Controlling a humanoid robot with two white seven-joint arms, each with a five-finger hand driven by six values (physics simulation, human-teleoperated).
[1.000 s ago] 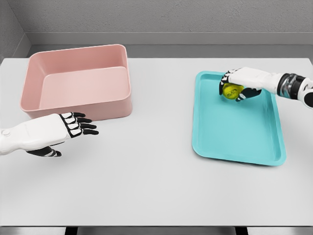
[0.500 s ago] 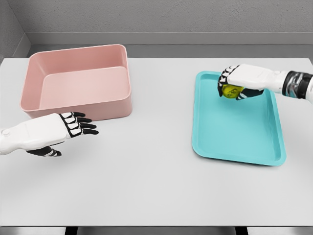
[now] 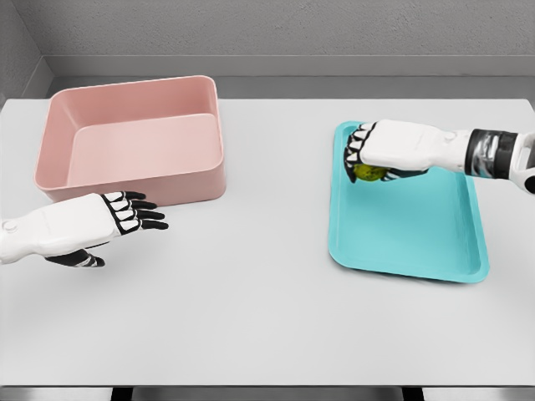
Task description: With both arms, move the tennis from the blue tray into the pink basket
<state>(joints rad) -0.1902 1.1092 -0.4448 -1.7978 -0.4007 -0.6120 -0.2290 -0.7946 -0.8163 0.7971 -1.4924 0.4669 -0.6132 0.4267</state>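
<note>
A yellow-green tennis ball (image 3: 369, 173) shows under my right hand (image 3: 374, 155), whose fingers are curled over it. Hand and ball hover above the left part of the blue tray (image 3: 410, 230), near its far left corner. Most of the ball is hidden by the palm. The pink basket (image 3: 134, 138) stands at the far left of the table, empty inside. My left hand (image 3: 125, 213) rests low at the left, just in front of the basket's near wall, fingers spread and holding nothing.
The white table (image 3: 251, 292) carries only the basket and the tray. A wide bare stretch of tabletop lies between them. The table's front edge runs along the bottom of the view.
My right hand has lifted the ball and carried it left, from the tray's far middle toward its left edge. The left hand has not moved.
</note>
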